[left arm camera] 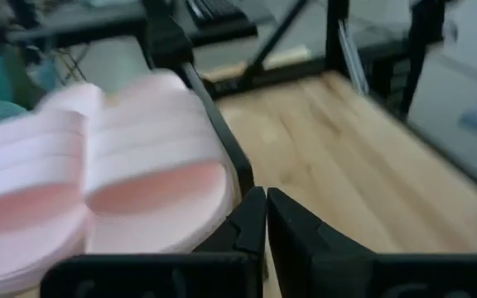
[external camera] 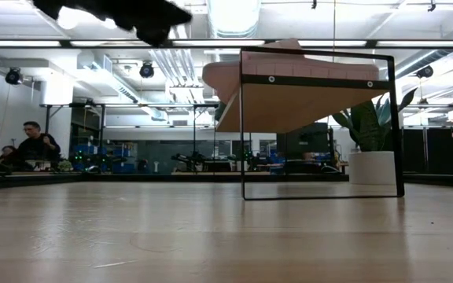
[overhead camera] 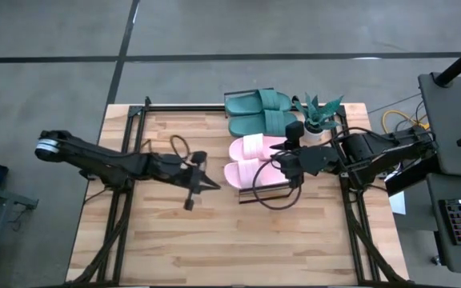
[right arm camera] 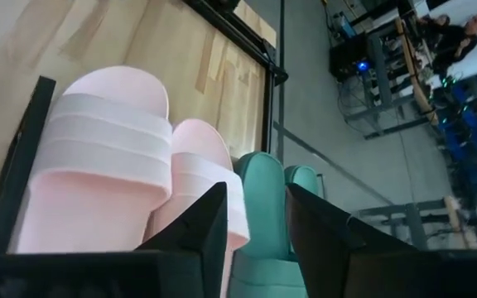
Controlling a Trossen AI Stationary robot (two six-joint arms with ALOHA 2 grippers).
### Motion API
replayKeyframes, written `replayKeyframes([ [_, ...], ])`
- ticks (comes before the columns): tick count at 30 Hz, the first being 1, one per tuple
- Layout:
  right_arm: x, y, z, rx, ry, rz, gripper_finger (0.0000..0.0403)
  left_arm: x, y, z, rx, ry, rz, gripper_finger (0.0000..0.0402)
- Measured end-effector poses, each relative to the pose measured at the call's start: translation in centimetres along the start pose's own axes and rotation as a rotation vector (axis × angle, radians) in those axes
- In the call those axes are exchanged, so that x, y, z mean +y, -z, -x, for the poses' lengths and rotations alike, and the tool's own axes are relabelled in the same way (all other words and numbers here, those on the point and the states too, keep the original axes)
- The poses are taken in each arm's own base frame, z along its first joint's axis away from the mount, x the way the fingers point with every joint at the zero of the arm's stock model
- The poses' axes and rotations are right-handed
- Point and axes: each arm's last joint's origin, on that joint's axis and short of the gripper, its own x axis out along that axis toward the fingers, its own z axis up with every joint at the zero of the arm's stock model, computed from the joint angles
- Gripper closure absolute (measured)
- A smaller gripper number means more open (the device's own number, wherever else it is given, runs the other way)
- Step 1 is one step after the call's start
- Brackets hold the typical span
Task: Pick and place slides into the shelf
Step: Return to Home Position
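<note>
two pink slides (overhead camera: pixel 256 146) (overhead camera: pixel 250 171), two green slides (overhead camera: pixel 258 102) (overhead camera: pixel 264 122), one shelf (external camera: pixel 313 102), one potted plant (overhead camera: pixel 320 117), two arms (overhead camera: pixel 110 160) (overhead camera: pixel 374 150).

Pink slides (overhead camera: pixel 250 160) looked soft and matt — foam-like, with ribbed straps, green slides (overhead camera: pixel 258 112) were smooth and matt, shelf (external camera: pixel 313 98) had thin black metal framing and pale wood, table (overhead camera: pixel 214 240) showed grainy wood — faintly glossy.
</note>
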Motion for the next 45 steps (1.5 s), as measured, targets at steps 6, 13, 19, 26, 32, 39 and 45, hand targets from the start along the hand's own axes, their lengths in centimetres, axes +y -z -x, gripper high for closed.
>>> replayKeyframes([
  [6, 0.2, 0.4, 0.0, 0.038, -0.017, -0.085, 0.0298, 0.1, -1.3, 4.2, -0.055, -0.178, 0.104, 0.0401],
  [13, 1.0, 1.3, -0.4, 0.100, -0.038, -0.121, 0.0308, -0.9, 0.9, 8.5, -0.044, -0.282, 0.091, 0.0401],
  [19, 2.5, 2.1, -1.8, 0.129, -0.049, -0.086, 0.0310, -0.3, 4.8, 10.0, -0.284, -0.391, 0.036, 0.0402],
  [26, 3.6, 2.7, -2.9, 0.137, -0.052, -0.071, 0.0318, 1.5, 7.9, 11.5, -0.223, -0.478, 0.042, 0.0402],
  [32, 3.6, 3.0, -2.4, 0.130, -0.049, -0.137, 0.0330, 0.9, 9.5, 13.1, -0.141, -0.402, 0.120, 0.0402],
  [39, 3.5, 4.5, -0.6, 0.059, -0.032, -0.303, 0.0345, 0.0, 12.1, 13.6, -0.184, -0.388, 0.114, 0.0402],
  [45, 6.0, 8.1, 1.6, -0.137, -0.104, -0.418, 0.0362, -0.3, 14.1, 12.9, -0.185, -0.397, 0.075, 0.0402],
])
